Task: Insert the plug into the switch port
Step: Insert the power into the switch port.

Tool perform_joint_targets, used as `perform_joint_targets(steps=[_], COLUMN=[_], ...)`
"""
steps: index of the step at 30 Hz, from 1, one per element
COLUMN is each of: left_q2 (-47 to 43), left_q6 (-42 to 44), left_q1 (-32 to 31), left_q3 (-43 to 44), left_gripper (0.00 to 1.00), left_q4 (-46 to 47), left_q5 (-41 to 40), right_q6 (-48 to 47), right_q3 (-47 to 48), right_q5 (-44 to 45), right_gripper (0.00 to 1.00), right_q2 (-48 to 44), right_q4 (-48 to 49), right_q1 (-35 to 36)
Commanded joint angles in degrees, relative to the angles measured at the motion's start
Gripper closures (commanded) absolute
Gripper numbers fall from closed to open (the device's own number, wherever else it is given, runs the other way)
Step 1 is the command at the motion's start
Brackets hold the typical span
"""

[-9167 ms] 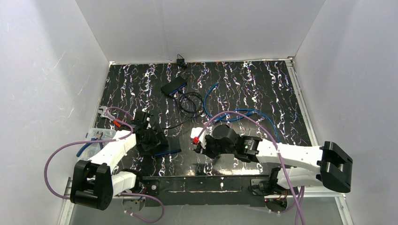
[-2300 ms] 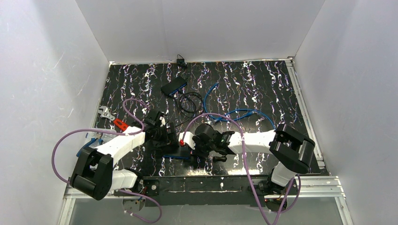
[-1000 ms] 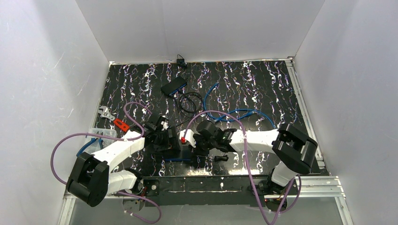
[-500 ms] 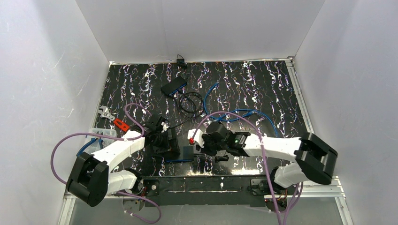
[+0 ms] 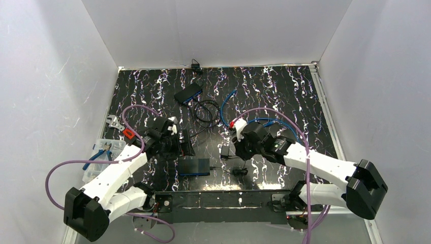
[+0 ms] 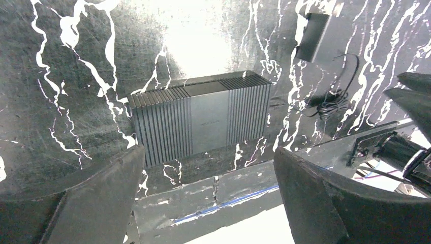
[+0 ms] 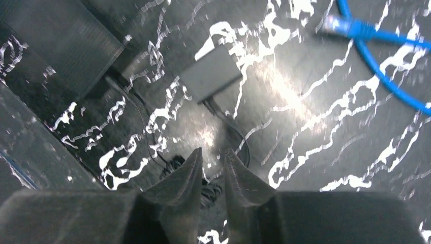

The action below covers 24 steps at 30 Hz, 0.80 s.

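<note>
The switch point(image 5: 193, 166) is a dark ribbed box lying flat near the table's front edge; it also shows in the left wrist view point(image 6: 203, 119). A thin black cable's plug point(image 5: 211, 167) sits against the switch's right end, and appears to be in its port point(image 7: 109, 80). The cable runs to a small coil point(image 5: 239, 172) and a grey adapter block point(image 5: 225, 151). My left gripper point(image 5: 182, 147) is open wide and empty, above and just behind the switch. My right gripper point(image 5: 237, 154) is empty, jaws a narrow gap apart, over the coil point(image 7: 203, 189) near the adapter point(image 7: 211, 73).
A blue cable point(image 5: 264, 122) loops behind the right arm. A second dark box point(image 5: 188, 93) and black cable coil point(image 5: 206, 109) lie farther back. A clear bin with pliers point(image 5: 104, 152) sits at the left. The metal front rail point(image 5: 218, 198) runs just in front of the switch.
Both grippers were at the switch a second ago. The right gripper has let go and pulled back to the right; the left has opened and drawn back. The switch now lies free.
</note>
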Motion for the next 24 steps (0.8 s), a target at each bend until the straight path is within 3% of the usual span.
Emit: perform_joint_targets(steps=[1,4,12,24], left_q2=[-2.7,-3.5,-5.3,-5.3], left_q6=[1.6,2.3,4.1,4.0], left_q1=[-0.3,-0.3,-0.3,-0.1], left_q3=[3.9,5.3,6.9,6.9], left_gripper=[0.02,0.02,0.02,0.02], left_q4=[-4.7,-6.2,-8.3,-8.1], left_q5=[-2.2,-3.2,-4.1,-3.2], right_q6=[11.4,14.8,22.0,26.7], right_q3=[-3.0,-6.2,-7.2,-9.8], right_q5=[-1.6,-4.5,-5.6,-7.0], right_gripper=[0.58,0.51,0.57,0.60], right_q2=[-5.4,-9.1,-9.4,-2.5], right_q4=[-3.4,-3.6,-15.5,-11.7], right_q1=[-0.7,-0.7,-0.6,0.5])
